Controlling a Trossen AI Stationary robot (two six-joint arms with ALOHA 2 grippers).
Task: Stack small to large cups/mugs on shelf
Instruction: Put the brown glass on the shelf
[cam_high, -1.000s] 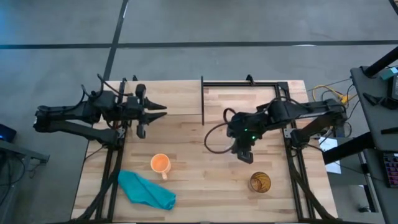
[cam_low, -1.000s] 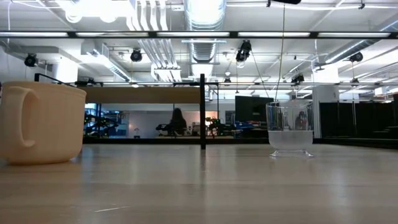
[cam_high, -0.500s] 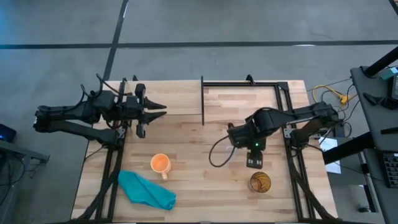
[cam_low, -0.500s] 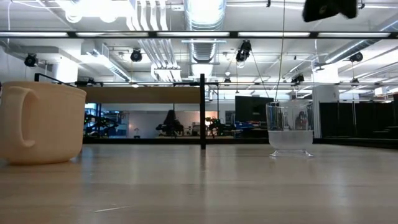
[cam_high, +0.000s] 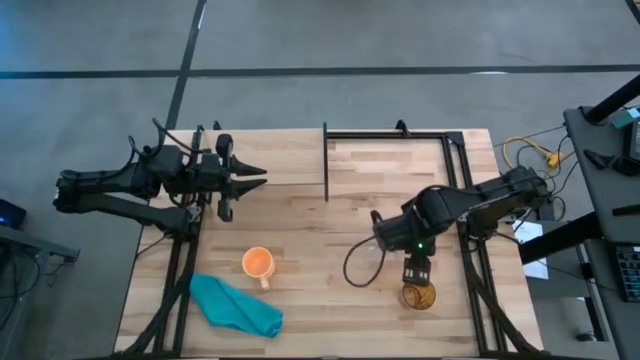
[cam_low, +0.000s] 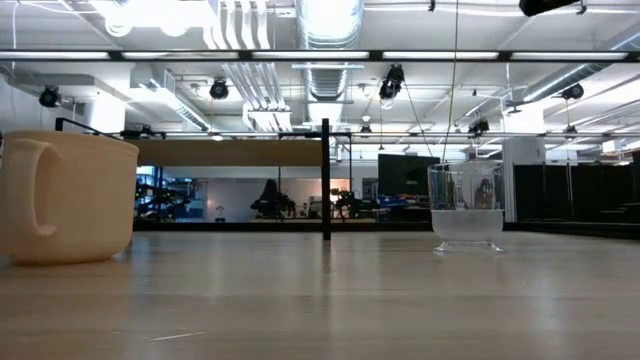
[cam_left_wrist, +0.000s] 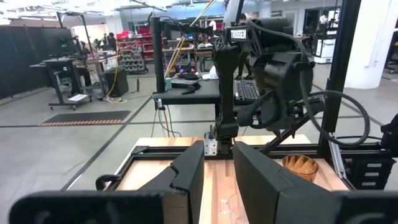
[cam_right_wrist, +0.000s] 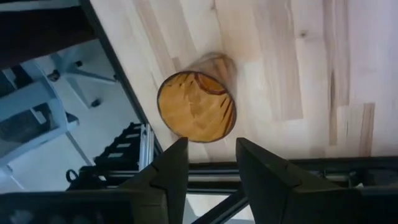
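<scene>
1. Amber tumbler (cam_high: 418, 294), ribbed and translucent, stands lower right on the planked worktop (cam_high: 300, 230), near its edge.
2. My right claw (cam_high: 414, 272) hovers above it, partly open, gripping nothing.
3. My left claw (cam_high: 255, 179) waits upper left, fingers apart.

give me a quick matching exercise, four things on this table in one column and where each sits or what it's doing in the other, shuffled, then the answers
Things:
1. amber tumbler
2. orange mug
3. teal cloth
4. left gripper

Places or states:
A. crumpled at the table's near left corner
B. hovering over the far left part of the table, away from the cups
C. directly below the open right gripper
D. upright just beyond the cloth, handle toward the near edge

Pairs: 1-C, 2-D, 3-A, 4-B
</scene>
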